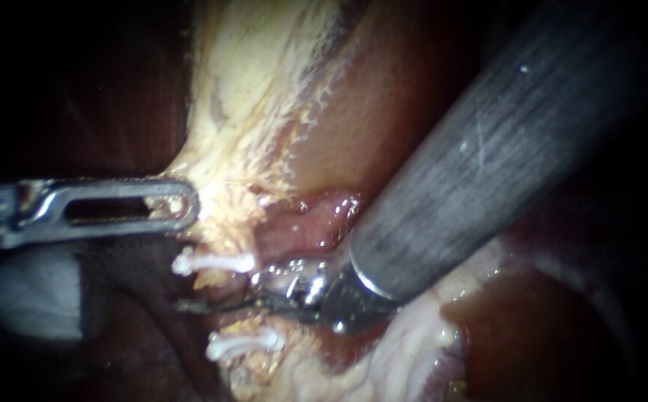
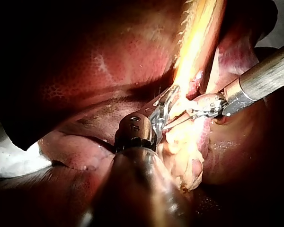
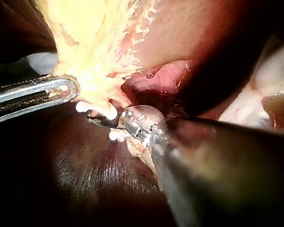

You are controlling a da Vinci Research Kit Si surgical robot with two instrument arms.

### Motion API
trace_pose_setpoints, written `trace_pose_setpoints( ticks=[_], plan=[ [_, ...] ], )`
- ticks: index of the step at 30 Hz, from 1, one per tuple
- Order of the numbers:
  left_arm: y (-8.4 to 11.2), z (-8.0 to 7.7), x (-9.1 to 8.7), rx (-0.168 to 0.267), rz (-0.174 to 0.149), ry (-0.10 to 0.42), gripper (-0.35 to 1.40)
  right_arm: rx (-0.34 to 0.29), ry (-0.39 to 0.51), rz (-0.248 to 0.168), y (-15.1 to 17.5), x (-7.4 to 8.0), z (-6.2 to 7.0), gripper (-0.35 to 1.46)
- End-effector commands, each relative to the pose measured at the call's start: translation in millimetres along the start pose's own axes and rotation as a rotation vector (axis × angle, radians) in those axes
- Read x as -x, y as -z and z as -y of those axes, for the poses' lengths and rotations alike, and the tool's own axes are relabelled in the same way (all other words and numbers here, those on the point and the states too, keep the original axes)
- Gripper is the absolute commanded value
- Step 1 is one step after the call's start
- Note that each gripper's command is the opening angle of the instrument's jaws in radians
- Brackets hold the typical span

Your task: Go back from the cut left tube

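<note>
Status: my left instrument (image 1: 188, 205) comes in flat from the left, jaws pinched on the edge of the yellow tissue (image 1: 249, 112) that runs up the middle of the endoscope view. The left wrist view shows that tissue caught between both jaws. My right instrument (image 1: 216, 304) comes down from the upper right, its shaft filling a big part of the view and its wrist sitting just below the pink tissue (image 1: 312, 223). Its thin dark tip reaches leftward into the gap between the two white clips: upper clip (image 1: 213, 262) just above it, lower clip (image 1: 243, 343) just below. Whether that tip is spread or closed I can't tell; it's too dark and thin in all three views. The tube (image 1: 214, 281) is the short pale yellow stretch between the clips, just below the left instrument's tip, and the right instrument's tip lies across it. Can't make out a clean cut face from here. The two instruments are near each other, not touching. Dark liver (image 3: 85, 175) lies under the right instrument in its wrist view.
</note>
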Motion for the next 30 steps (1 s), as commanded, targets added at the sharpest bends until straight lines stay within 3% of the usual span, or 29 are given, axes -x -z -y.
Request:
trace_pose_setpoints(
  ticks=[1, 4, 9, 21, 26, 30],
  plan=[
    [0.0, 0.0, 0.0, 0.0, 0.0, 0.0, -0.35, 0.003, 0.002, 0.002, 0.0, 0.0, 0.0, 0.24],
    [0.0, 0.0, 0.0, 0.0, 0.0, 0.0, -0.35, 0.003, 0.002, -0.001, 0.0, 0.0, 0.0, 0.54],
    [0.0, 0.0, 0.0, 0.0, 0.0, 0.0, -0.35, 0.001, 0.002, -0.004, 0.0, -0.1, 0.1, 0.73],
    [0.1, -0.1, 0.0, 0.0, -0.001, 0.0, -0.35, -0.006, 0.001, -0.007, 0.3, 0.0, 1.0, 0.88],
    [0.2, -0.2, 0.0, -0.001, -0.001, -0.001, -0.35, -0.034, 0.162, -0.054, 1.2, 0.3, 2.4, 1.23],
    [0.2, -0.3, 0.0, -0.001, -0.002, -0.001, -0.35, -0.057, 0.293, -0.067, 2.3, 1.0, 3.4, 1.35]
  ],
)
